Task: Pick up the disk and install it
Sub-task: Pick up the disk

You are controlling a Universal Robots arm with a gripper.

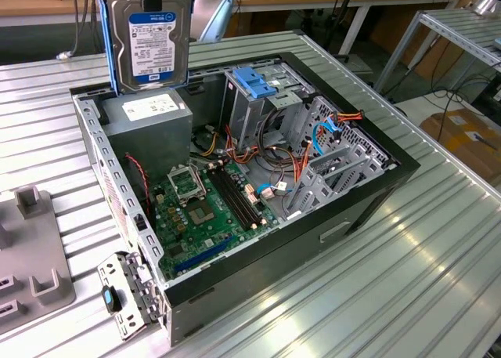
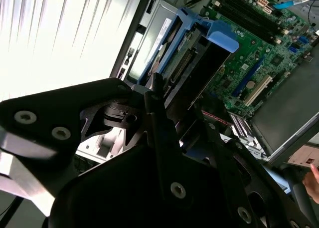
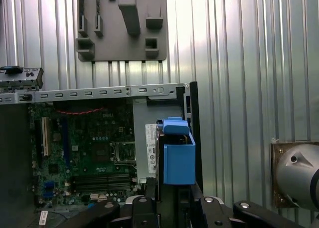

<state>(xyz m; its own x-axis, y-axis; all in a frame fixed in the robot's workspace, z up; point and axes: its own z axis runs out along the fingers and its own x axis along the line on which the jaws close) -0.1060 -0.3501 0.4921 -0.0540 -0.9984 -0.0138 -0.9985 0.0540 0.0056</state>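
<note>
I see the disk [image 1: 149,37] hanging upright in the upper left of the exterior view. Its white and dark-blue label faces the camera, and its blue carrier [image 1: 117,48] runs down its 2 long sides. It is lifted clear of the open computer case [image 1: 368,193] and sits just above the grey power-supply box [image 1: 149,119] in the case's far corner. From this angle I cannot tell how much air lies between disk and box.

In the second wrist view the gripper [image 2: 179,106] has its 2 black fingers [image 2: 160,120] drawn in narrow, clamped on the disk with 1 on each side. The first wrist view looks down the disk edge-on. The blue end of the carrier points toward the camera, over the corner of the case beside the green motherboard [image 3: 89,153].

The case lies on its side on a ribbed metal table [image 1: 423,295]. Inside, the motherboard fills the lower middle. The metal cage with a blue plastic top [image 1: 262,80] stands at upper centre. Orange and blue cables [image 1: 329,131] run toward the exterior view's right. A grey fixture [image 1: 31,272] rests on the table at the lower left, apart from the case.
</note>
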